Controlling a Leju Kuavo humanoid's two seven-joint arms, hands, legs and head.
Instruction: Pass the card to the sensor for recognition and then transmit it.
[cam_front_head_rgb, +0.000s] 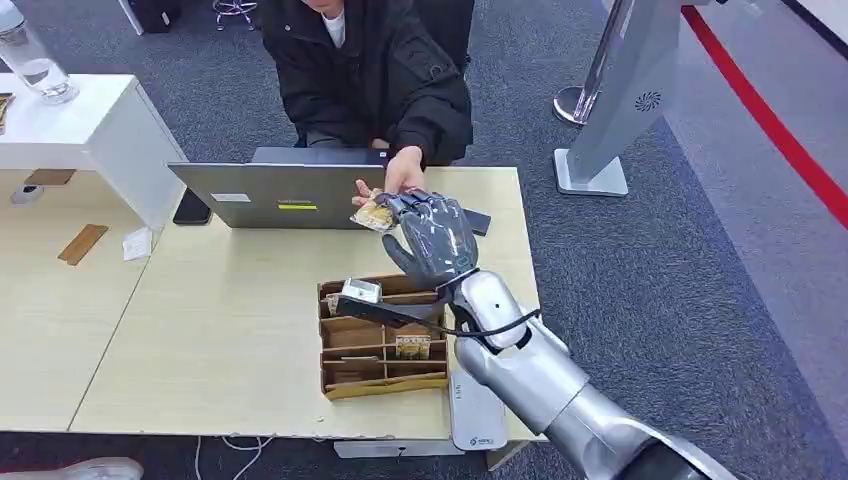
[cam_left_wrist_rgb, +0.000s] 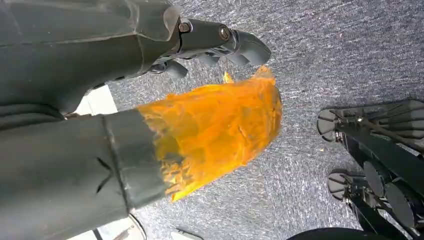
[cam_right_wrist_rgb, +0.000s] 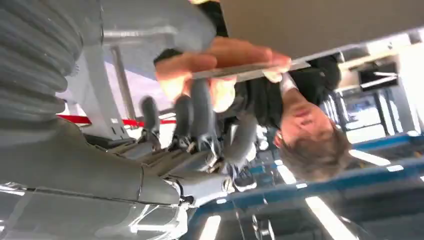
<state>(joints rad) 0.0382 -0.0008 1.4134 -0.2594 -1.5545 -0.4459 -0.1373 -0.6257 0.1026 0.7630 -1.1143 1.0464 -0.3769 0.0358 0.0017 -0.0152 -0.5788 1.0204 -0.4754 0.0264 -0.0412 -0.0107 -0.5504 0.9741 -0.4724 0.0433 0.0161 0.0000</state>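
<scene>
— Where is the right hand (cam_front_head_rgb: 432, 232)?

— It is raised over the far side of the table (cam_front_head_rgb: 230, 330), palm toward the seated person, its fingers touching the card (cam_front_head_rgb: 374, 214). The person's hand (cam_front_head_rgb: 398, 178) pinches that card too, as the right wrist view shows. The robot's fingers are open, not grasping it.

— What lies around it?

— Just beside the card stands an open grey laptop (cam_front_head_rgb: 270, 192). Nearer the robot sits a brown cardboard organizer (cam_front_head_rgb: 382, 352) with compartments, and the right wrist's small camera hangs over its far corner.

— And the left hand (cam_left_wrist_rgb: 220, 42)?

— It hangs over the grey carpet (cam_left_wrist_rgb: 340, 55), its dark fingers spread open around nothing, with orange tape (cam_left_wrist_rgb: 220, 130) on its thumb.
</scene>
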